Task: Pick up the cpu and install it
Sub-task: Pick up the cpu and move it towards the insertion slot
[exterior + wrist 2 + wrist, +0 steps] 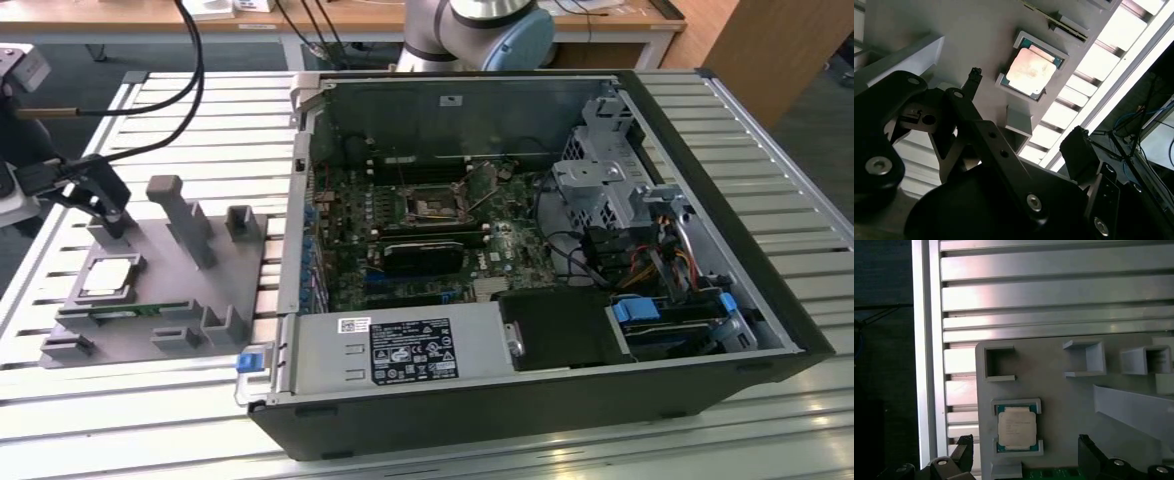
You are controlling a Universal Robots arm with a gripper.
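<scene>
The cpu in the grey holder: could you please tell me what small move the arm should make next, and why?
Probably lower straight down. The end effector is open and hangs above the cpu, its fingers either side and clear of it; the cpu lies flat in its recess in the grey holder.

table slats (1093, 59) glare white in the second wrist view, cpu (1030, 70) top washed pale.
</scene>
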